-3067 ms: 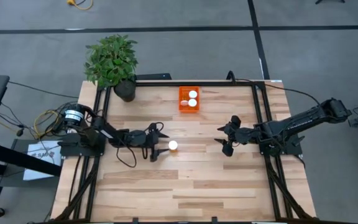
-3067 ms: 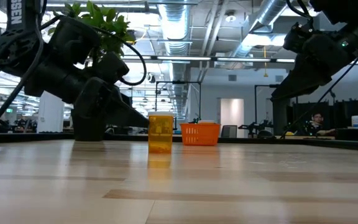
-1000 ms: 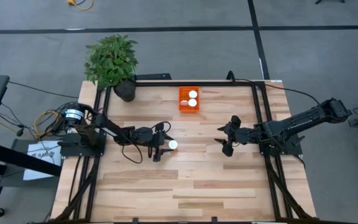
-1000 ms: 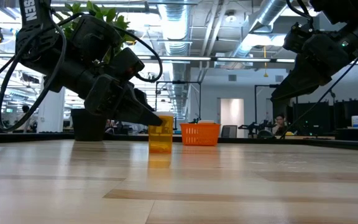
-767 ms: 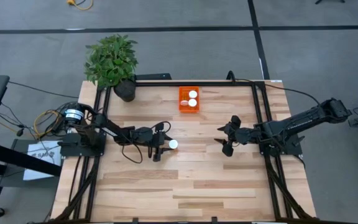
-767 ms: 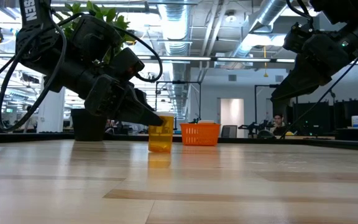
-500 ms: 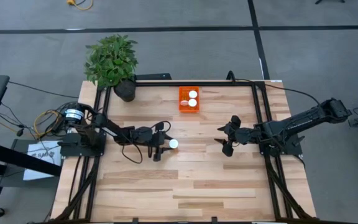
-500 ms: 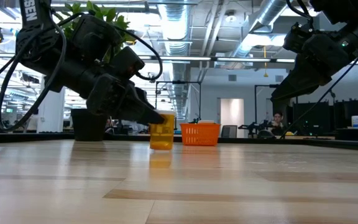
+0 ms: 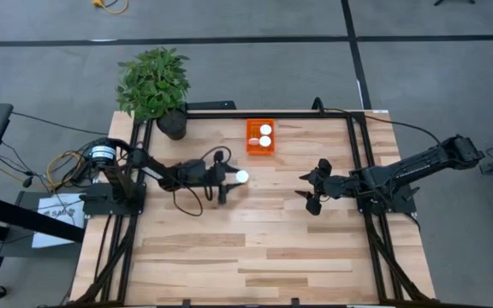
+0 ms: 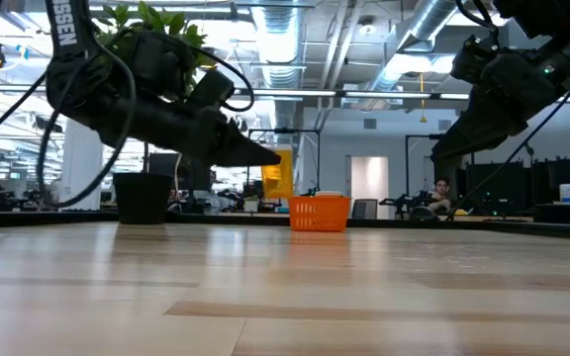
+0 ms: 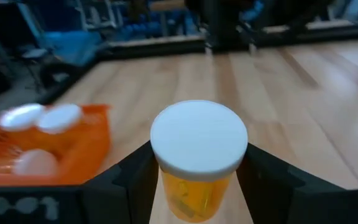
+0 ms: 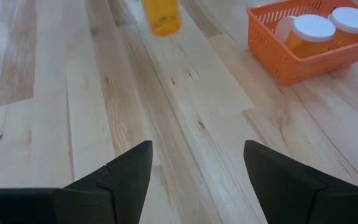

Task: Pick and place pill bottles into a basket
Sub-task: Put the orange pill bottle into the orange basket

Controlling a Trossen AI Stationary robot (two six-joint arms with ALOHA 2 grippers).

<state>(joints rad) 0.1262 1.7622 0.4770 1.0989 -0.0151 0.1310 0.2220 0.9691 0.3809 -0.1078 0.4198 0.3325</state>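
An amber pill bottle [image 9: 242, 177] with a white cap hangs above the table's middle, upright, with my left gripper [image 9: 234, 180] shut on it. In the low view the bottle [image 10: 277, 173] is well clear of the wood. The orange basket [image 9: 260, 147] stands near the far edge, just beyond the bottle, with other white-capped bottles [image 11: 39, 118] inside it. My right gripper [image 9: 313, 190] hovers open to the right of centre with nothing between its fingers [image 12: 122, 175]. My left gripper pinches the bottle's amber body [image 11: 194, 198] just under the white cap [image 11: 199, 143], one finger [image 11: 128, 183] on each side. The fingers come from the table's left, slanting slightly down. The bottle stands upright in the hold, lifted clear of the table.
A potted plant [image 9: 154, 81] in a dark pot [image 9: 171, 126] stands at the table's far left corner. Black frame rails [image 9: 356, 154] run along the left, right and far sides. Bare wood [image 9: 255, 248] lies toward the near edge.
My left gripper has shut on the bottle, then risen and gone toward the far edge and the basket. The bottle, which stood on the table, now hangs upright, lifted clear.
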